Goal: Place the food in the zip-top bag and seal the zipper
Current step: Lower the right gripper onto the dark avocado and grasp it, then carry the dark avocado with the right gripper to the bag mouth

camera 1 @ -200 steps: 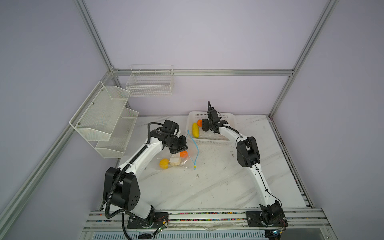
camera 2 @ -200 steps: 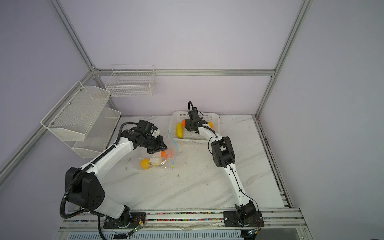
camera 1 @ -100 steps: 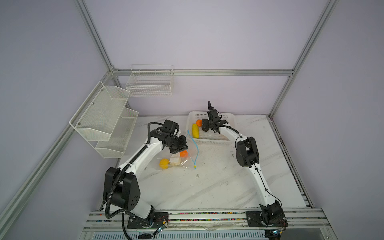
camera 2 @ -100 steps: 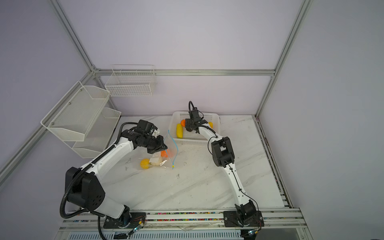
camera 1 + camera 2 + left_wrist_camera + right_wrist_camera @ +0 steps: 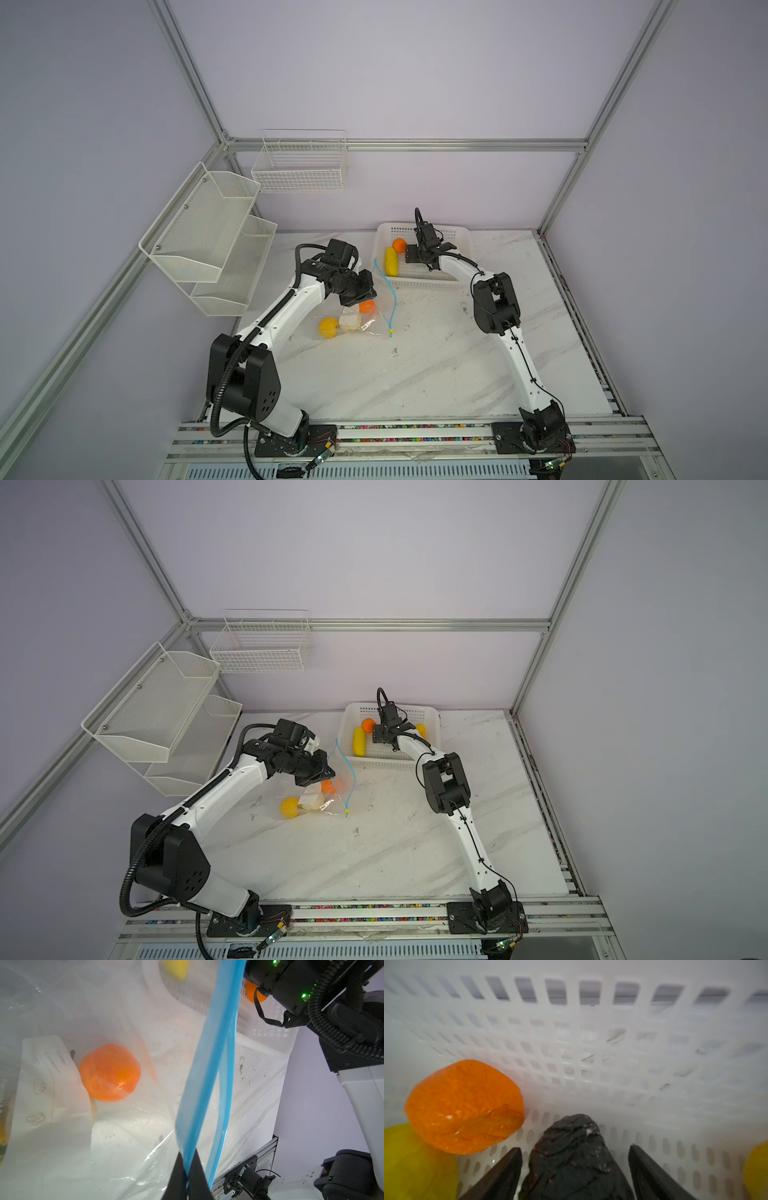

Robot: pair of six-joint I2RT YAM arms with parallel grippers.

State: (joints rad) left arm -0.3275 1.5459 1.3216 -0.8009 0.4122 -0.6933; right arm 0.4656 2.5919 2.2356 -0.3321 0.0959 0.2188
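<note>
The clear zip-top bag lies mid-table holding an orange ball, a cream lump and a yellow round. My left gripper is shut on one side of the light-blue zipper and holds the mouth up. The slider tab rests at the near end. My right gripper is open inside the white basket, its fingers either side of the black lump with gaps showing. An orange ball and a long yellow piece lie beside it.
Another yellow round lies in the basket, right of my right wrist. Two-tier white mesh shelves hang on the left wall and a wire basket on the back wall. Aluminium rails edge the marble table.
</note>
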